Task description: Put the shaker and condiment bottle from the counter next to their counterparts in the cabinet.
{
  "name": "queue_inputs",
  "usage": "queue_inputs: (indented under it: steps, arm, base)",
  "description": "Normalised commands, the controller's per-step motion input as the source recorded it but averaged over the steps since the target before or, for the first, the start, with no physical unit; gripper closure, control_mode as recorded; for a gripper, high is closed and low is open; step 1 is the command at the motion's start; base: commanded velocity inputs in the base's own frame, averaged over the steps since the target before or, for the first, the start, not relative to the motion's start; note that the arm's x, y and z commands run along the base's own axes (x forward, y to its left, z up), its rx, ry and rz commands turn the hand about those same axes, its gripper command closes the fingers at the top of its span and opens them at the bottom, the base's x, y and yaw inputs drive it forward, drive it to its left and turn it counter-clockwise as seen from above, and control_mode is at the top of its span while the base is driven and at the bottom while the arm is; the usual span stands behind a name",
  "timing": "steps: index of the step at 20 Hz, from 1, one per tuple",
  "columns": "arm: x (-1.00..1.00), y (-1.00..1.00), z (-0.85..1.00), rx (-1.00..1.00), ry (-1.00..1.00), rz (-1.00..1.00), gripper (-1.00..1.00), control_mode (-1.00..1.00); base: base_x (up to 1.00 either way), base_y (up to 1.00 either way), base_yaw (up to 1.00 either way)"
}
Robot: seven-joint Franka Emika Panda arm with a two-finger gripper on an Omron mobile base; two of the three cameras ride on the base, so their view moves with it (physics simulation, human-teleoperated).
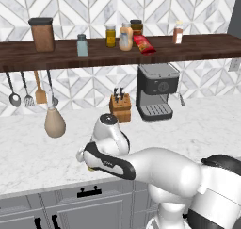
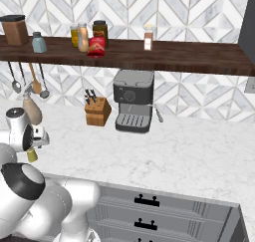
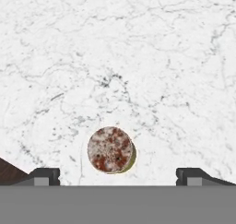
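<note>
While your hand (image 3: 118, 174) hangs straight above the shaker (image 3: 110, 150), its fingers stand as wide apart as they go and hold nothing. You see the brownish-pink cap from directly overhead, sitting between the two fingertips (image 3: 45, 174) but a touch left of centre. The shaker stands upright on the marble desk (image 1: 28, 152) near the front edge, and in the right base view it peeks out just below the wrist. The red packet is on the cabinet (image 1: 197, 46) shelf, beside the cream-orange bottle (image 1: 125, 37), and you're on the shaker pick. Next, I'd say, nudge to centre, drop down around the body, then close. Its pale blue-grey counterpart (image 1: 82, 45) waits further left on the shelf.
</note>
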Motion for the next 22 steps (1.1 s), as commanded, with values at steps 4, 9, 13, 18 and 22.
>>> queue_inputs:
  steps: [4, 9, 13, 18, 22]
  arm:
    - [0.03, 0.11, -0.11, -0.02, 0.0, 0.0, -1.0, -1.0]
    - [0.0, 0.14, -0.12, -0.02, 0.0, 0.0, -1.0, -1.0]
    - [0.03, 0.01, -0.03, 0.0, 0.0, 0.0, -1.0, -1.0]
    - [0.08, 0.0, 0.0, 0.0, 0.0, 0.0, -1.0, -1.0]
    - [0.02, 0.0, -0.09, 0.0, 0.0, 0.0, -1.0, -1.0]
  base:
    - [0.0, 0.0, 0.0]
    - [0.0, 0.0, 0.0]
    - [0.0, 0.0, 0.0]
    - [0.0, 0.0, 0.0]
    - [0.0, 0.0, 0.0]
